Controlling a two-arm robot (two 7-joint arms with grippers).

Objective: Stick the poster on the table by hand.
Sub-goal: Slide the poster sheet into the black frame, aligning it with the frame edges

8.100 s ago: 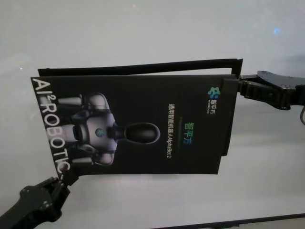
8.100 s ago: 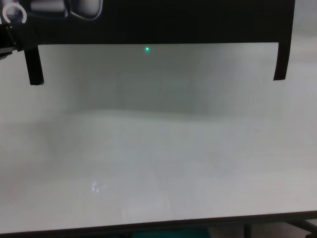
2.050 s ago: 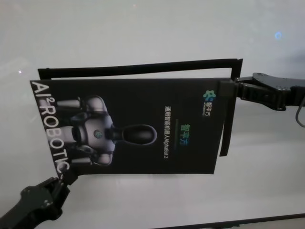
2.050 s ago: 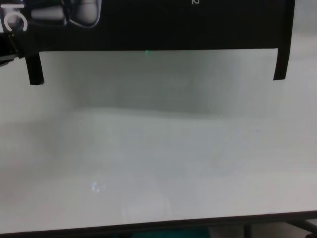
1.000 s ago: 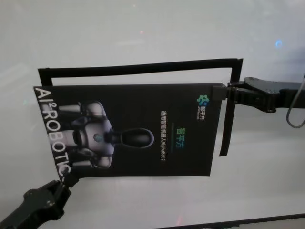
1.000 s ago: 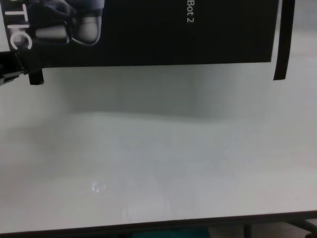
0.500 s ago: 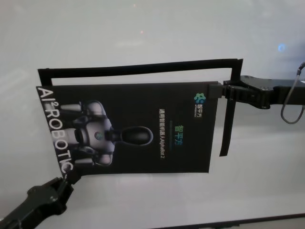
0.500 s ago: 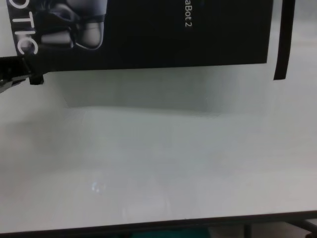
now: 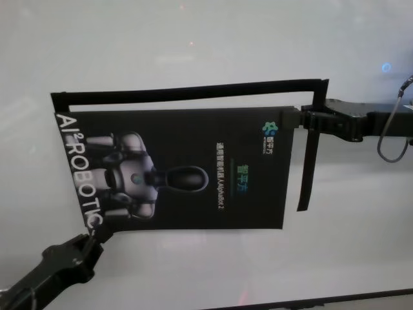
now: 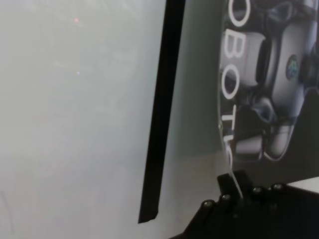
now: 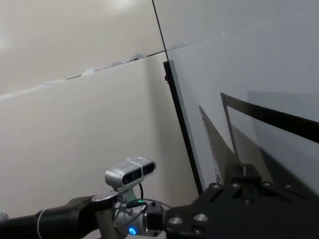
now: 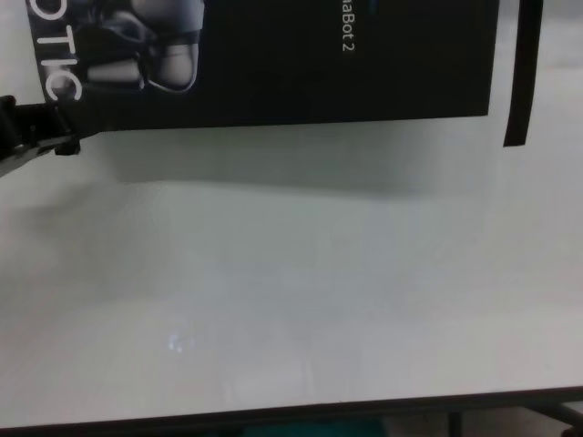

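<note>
The poster (image 9: pixel 187 171), black with a white-grey robot figure and "AI²ROBOTIC" lettering, hangs a little above the white table (image 9: pixel 193 39) and casts a shadow on it. My left gripper (image 9: pixel 93 237) is shut on its near-left corner, also in the left wrist view (image 10: pixel 234 186). My right gripper (image 9: pixel 298 119) is shut on its far-right corner, also in the right wrist view (image 11: pixel 239 174). The chest view shows the poster's lower edge (image 12: pixel 273 64), the left gripper (image 12: pixel 46 127) and the table's bare surface (image 12: pixel 319 291).
Narrow black strips lie on the table around the poster: one along the far side (image 9: pixel 193 92) and one down the right (image 9: pixel 308 155), also in the chest view (image 12: pixel 521 73) and left wrist view (image 10: pixel 162 109). The table's dark front edge (image 12: pixel 291 411) runs close below.
The poster has sunk toward the table and shifted: its near-left corner moved right, its right edge moved left off the right strip. Both grippers followed it, still shut.
</note>
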